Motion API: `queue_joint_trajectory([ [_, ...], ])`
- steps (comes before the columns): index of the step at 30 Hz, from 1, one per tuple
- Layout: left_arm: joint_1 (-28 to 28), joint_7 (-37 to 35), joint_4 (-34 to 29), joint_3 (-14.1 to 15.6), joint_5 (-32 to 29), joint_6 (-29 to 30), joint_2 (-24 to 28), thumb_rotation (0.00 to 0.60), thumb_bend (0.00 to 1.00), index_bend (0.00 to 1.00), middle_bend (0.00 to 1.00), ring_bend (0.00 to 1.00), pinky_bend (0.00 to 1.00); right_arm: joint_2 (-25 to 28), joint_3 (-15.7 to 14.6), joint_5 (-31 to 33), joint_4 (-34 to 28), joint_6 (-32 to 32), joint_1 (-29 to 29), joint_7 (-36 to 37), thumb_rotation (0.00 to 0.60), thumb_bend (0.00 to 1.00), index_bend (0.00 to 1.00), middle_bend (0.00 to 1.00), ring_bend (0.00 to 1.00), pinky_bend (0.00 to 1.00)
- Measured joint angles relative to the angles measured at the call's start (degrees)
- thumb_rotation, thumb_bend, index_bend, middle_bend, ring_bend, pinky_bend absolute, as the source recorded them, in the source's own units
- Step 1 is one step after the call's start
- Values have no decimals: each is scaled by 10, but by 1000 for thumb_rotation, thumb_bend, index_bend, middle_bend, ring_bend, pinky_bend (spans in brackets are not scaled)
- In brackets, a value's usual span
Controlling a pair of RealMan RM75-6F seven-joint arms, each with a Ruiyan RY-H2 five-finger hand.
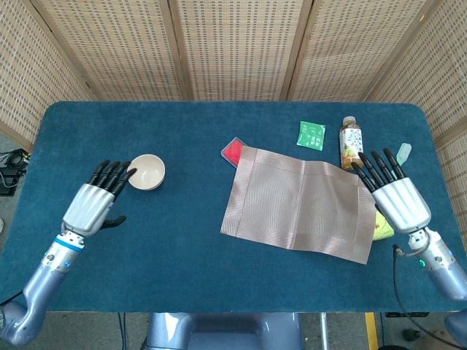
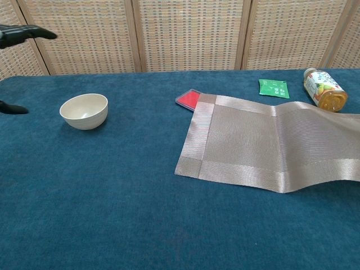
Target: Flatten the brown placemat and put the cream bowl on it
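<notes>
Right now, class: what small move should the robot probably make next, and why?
Probably move the left hand on past the cream bowl toward the placemat's near left edge. The brown placemat lies spread out, though its right side looks rippled in the chest view. The open hand sits right beside the bowl, while the right hand is off the mat.
</notes>
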Motion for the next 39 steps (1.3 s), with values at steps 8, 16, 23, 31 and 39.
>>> queue_joint_trajectory([
  [8, -121, -65, 95, 10, 81, -104, -70, 600, 0, 6, 0, 0, 0, -33, 0, 36, -60, 62, -76, 64, 600, 0, 1, 0, 0, 0],
  [16, -204, -73, 206, 16, 92, -182, -180, 600, 0, 118, 0, 0, 0, -75, 11, 52, -56, 77, -103, 67, 600, 0, 0, 0, 0, 0],
  [23, -235, -81, 255, 29, 97, -200, -226, 600, 0, 142, 0, 0, 0, -80, 23, 55, -45, 79, -106, 61, 600, 0, 0, 0, 0, 0],
  [31, -265, -99, 328, 42, 95, -220, -282, 600, 0, 161, 0, 0, 0, -81, 32, 48, -44, 84, -112, 68, 600, 0, 0, 0, 0, 0],
  [39, -301, -107, 385, 38, 82, -238, -332, 600, 0, 179, 0, 0, 0, -82, 36, 43, -44, 81, -116, 64, 600, 0, 0, 0, 0, 0],
])
